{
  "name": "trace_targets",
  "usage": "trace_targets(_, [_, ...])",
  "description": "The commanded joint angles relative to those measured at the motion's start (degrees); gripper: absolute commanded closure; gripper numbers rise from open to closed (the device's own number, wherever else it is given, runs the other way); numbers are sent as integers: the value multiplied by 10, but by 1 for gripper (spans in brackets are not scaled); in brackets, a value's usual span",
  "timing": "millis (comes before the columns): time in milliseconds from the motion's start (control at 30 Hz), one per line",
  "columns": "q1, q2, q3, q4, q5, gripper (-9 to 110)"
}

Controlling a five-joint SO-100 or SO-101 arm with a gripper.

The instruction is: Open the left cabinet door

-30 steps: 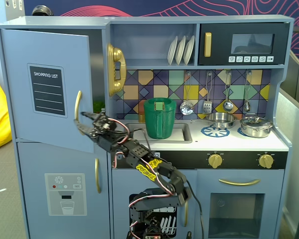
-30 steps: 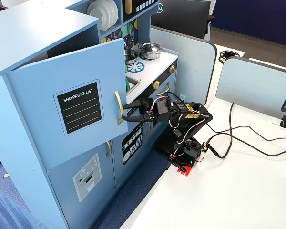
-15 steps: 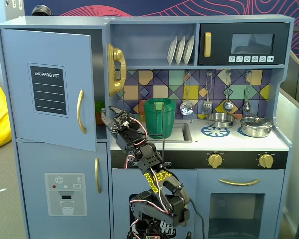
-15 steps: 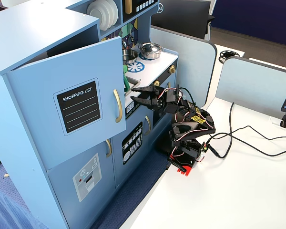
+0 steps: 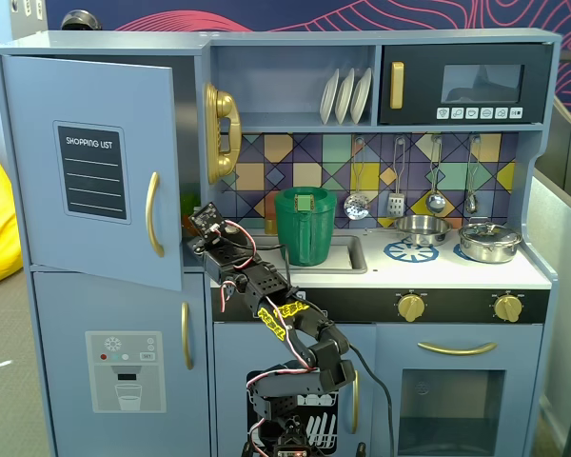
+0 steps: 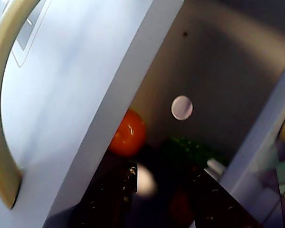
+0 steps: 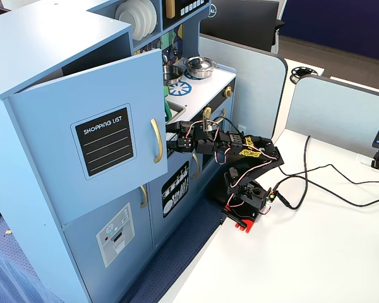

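Observation:
The left cabinet door is blue-grey with a black "SHOPPING LIST" panel and a vertical gold handle. It stands partly open, swung out from the cabinet. It also shows in the other fixed view and fills the left of the wrist view. My gripper is at the door's free edge, just behind it at handle height, as the other fixed view also shows. In the wrist view my gripper is open and empty and points into the cabinet. An orange ball and a green item lie inside.
Below is the blue door with the ice-dispenser graphic. A green pitcher stands in the sink just right of my arm. A gold phone hangs on the cabinet side. The arm's base and cables are on the white table.

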Motion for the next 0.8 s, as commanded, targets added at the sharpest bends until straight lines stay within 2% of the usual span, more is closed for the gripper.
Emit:
trace_targets(0, [-62,-11,-44,-23,-44,99])
trace_targets(467, [-215,-37,-31,-60,-115,98])
trace_targets(633, [-244,-48,-32,-74,-132,98])
trace_targets(767, [-226,-42,-24,-78,-127,98])
